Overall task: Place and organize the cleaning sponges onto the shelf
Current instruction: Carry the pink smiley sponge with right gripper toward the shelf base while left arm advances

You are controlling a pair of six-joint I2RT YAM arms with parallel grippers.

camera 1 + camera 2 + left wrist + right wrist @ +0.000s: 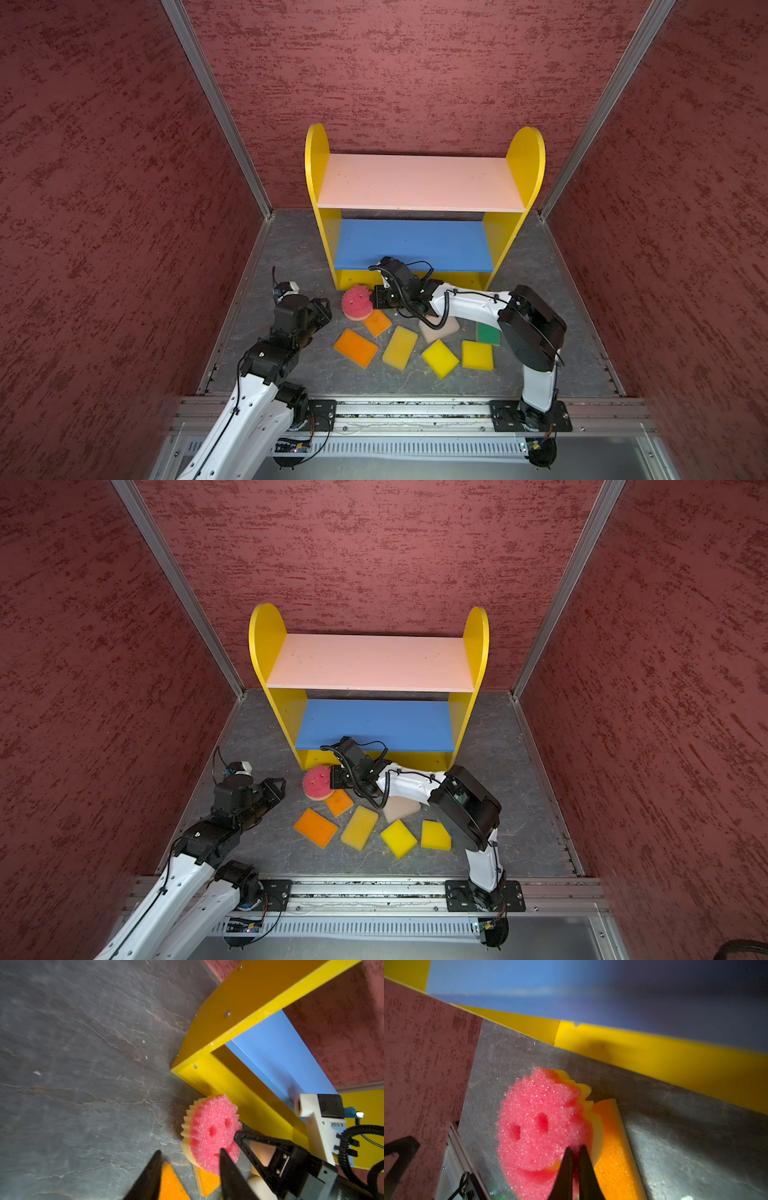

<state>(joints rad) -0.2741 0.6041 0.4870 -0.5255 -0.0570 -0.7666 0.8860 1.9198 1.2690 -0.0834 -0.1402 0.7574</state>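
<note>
Sponge (356, 302): smiley, tilted, just before shelf (318, 166) base.
Right end effector (575, 1147): pinched shut on its rim; nearer arm.
Left end effector (190, 1150): part open, empty, beside.

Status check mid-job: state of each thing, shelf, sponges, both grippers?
shelf, upright, upper two boards bare.
round pink sponge, tipped on edge, in the right gripper.
right gripper, shut on the round pink sponge.
left gripper, open, empty.
orange sponges, both flat on the floor.
yellow sponges, three, flat on the floor.
peach sponge, on the floor, partly under the right arm.
green-topped sponge, on the floor, partly hidden.
</note>
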